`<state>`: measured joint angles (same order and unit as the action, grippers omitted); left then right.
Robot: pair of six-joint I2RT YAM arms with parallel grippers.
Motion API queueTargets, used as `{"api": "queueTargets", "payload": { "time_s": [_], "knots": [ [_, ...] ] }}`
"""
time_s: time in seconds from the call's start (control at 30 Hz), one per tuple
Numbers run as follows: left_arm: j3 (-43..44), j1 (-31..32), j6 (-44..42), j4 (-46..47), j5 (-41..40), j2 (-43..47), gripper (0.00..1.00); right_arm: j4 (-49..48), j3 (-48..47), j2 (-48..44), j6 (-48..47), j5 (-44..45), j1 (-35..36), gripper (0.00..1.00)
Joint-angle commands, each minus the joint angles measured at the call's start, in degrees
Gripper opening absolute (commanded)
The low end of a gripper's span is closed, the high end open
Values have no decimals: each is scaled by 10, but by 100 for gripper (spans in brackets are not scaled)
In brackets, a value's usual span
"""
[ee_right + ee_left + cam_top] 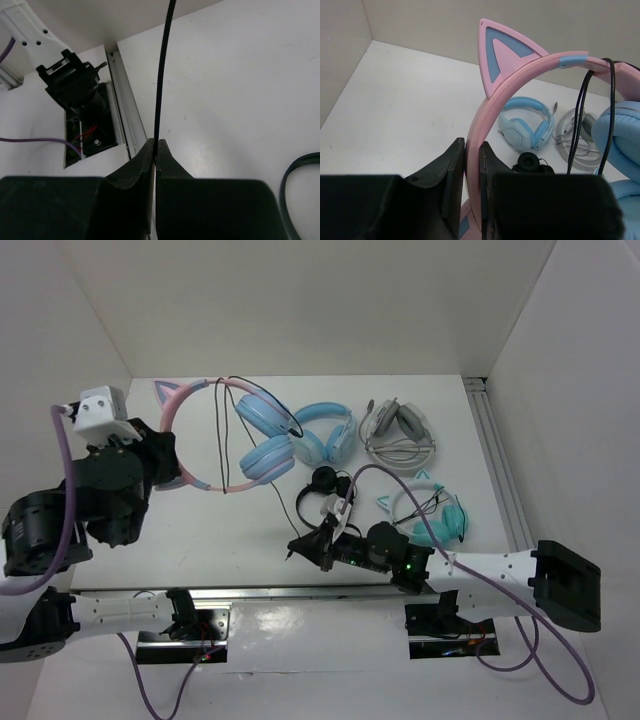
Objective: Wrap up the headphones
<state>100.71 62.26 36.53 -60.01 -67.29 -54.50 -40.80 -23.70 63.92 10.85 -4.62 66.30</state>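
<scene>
The left gripper (471, 156) pinches the pink band (520, 75) of the headphones (622, 145). The right gripper (154, 149) pinches a thin black cable (162, 65).

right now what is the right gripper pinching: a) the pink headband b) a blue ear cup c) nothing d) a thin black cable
d: the right gripper is shut on the thin black cable; the left gripper clamps the pink headband.

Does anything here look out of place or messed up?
Nothing damaged or spilled. Only the black cable is untidy: it drapes loosely over the pink cat-ear headphones in the left claw, and the right claw pinches it.
</scene>
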Motion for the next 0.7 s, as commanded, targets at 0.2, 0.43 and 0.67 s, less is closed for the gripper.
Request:
{"api": "queueTargets", "payload": {
  "time_s": [0.2,0.43,0.67],
  "knots": [
    [2,-4,109,65,-93,-41,0,83,-58,31,-35,164,137,0],
    [-51,-120,108,89,-21,-75,0,138,-143,83,-71,250,224,0],
    [-183,-153,131,133,14,-69,0,221,-205,83,-83,263,252,0]
  ]
}}
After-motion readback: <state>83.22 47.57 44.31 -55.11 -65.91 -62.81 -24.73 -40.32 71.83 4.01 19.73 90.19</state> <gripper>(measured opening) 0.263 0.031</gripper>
